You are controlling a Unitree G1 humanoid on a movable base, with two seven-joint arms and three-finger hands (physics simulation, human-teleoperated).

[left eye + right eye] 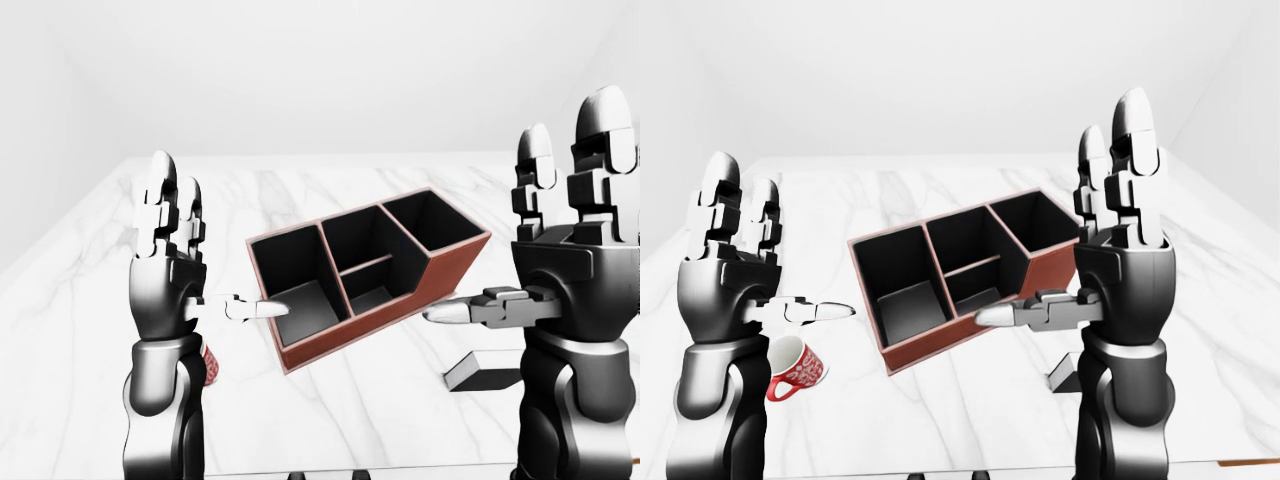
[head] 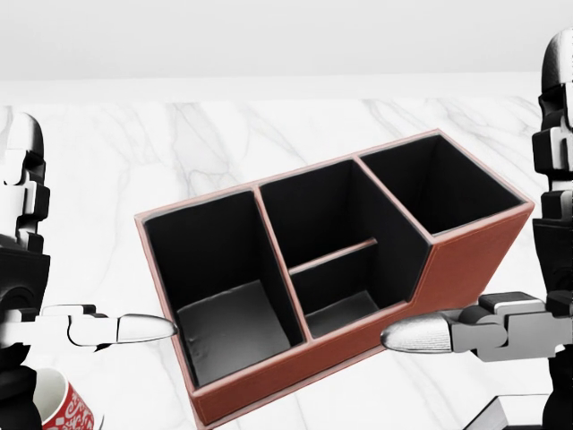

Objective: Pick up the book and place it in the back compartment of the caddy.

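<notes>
The red-brown caddy (image 1: 452, 272) with black compartments stands tilted on the marble table (image 1: 380, 410), in the middle of the views. It holds nothing. A flat grey book (image 1: 478, 375) lies on the table at lower right, partly hidden behind my right forearm. My left hand (image 1: 195, 268) is raised at the left, fingers upright and open, thumb pointing right toward the caddy's left end. My right hand (image 1: 525, 230) is raised at the right, open and empty, its thumb pointing left over the caddy's red wall. Neither hand holds anything.
A red and white mug (image 1: 795, 370) lies on its side on the table at lower left, beside my left forearm. The table's near edge runs along the bottom of the eye views. White walls stand beyond the table.
</notes>
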